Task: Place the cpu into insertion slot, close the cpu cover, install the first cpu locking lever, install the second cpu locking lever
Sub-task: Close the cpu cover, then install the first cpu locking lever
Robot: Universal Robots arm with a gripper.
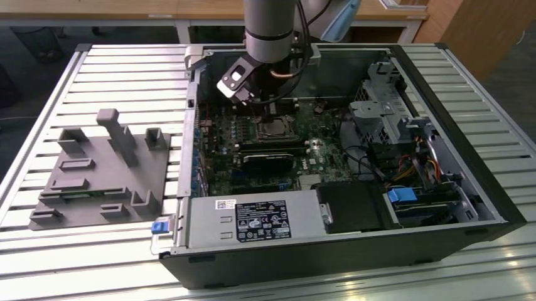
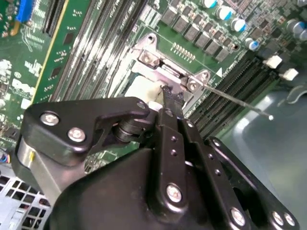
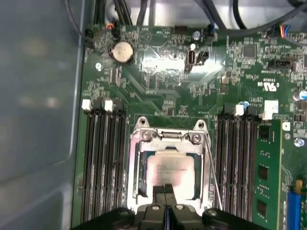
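Gripper (image 3: 165,188) jaws were pressed together, empty, at edge of cpu cover (image 3: 168,138); judged thin, stiff: press frame only.

We note: board (image 3: 158,76) green w/ fine pale traces. Cpu (image 3: 170,168) pale silvery-beige; cpu cover (image 3: 134,167) shiny silver. Mem slots (image 3: 103,163) black, end clips (image 3: 87,104) white. Gripper (image 3: 165,188) matte black. In exterior view we see case (image 1: 335,257) black, table (image 1: 125,69) pale grey w/ slat stripes, fixture (image 1: 92,188) mid-grey, tab (image 1: 159,227) blue.
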